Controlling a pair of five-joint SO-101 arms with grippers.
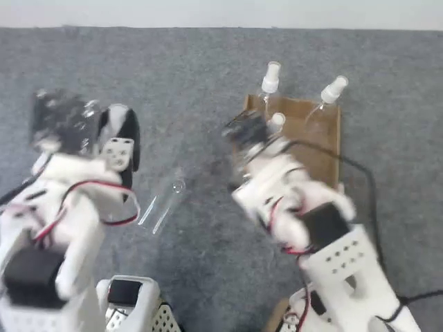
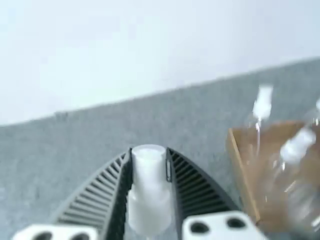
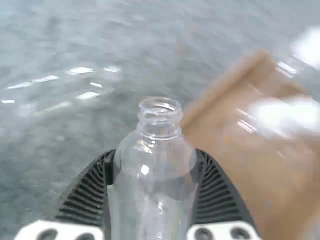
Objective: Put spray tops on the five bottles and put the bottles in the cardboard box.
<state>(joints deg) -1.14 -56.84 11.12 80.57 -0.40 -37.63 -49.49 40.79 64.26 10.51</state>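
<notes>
My left gripper (image 2: 148, 200) is shut on a white spray top (image 2: 147, 182); in the high view that spray top (image 1: 118, 116) sits up at the left arm's tip. My right gripper (image 3: 155, 200) is shut on a clear uncapped bottle (image 3: 157, 150), its open neck pointing away, next to the cardboard box (image 3: 240, 150). In the high view the right gripper (image 1: 248, 135) is at the near-left corner of the box (image 1: 315, 135). Bottles with white spray tops (image 1: 270, 77) (image 1: 332, 90) stand in the box. Another clear uncapped bottle (image 1: 163, 199) lies on the carpet between the arms.
Grey carpet (image 1: 194, 83) covers the table up to a pale wall at the far side. The arm bases, red wires and a black cable (image 1: 370, 200) crowd the near edge. Open carpet lies left of the box and behind the left arm.
</notes>
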